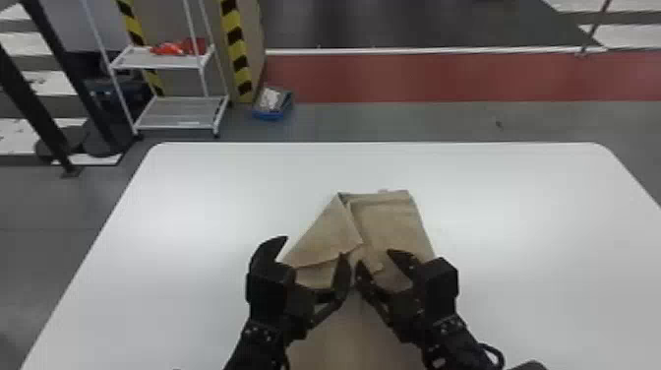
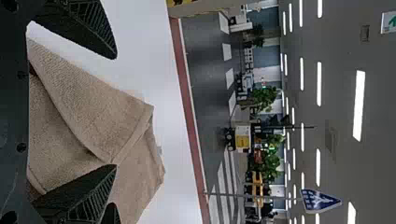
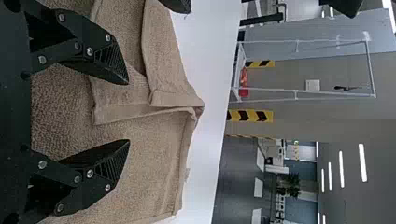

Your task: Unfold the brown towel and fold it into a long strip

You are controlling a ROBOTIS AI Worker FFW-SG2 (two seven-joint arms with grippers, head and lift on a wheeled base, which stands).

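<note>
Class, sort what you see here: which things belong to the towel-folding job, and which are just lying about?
Part of the job:
- brown towel, partly folded
- white table beneath it
- left gripper
- right gripper

Just lying about:
- white cart beyond the table
- red item on its upper shelf
- blue container on the floor

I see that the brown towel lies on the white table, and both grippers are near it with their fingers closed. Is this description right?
Not quite: the fingers are not closed. The head view shows the left gripper and the right gripper open, near the brown towel, which does lie on the white table.
</note>
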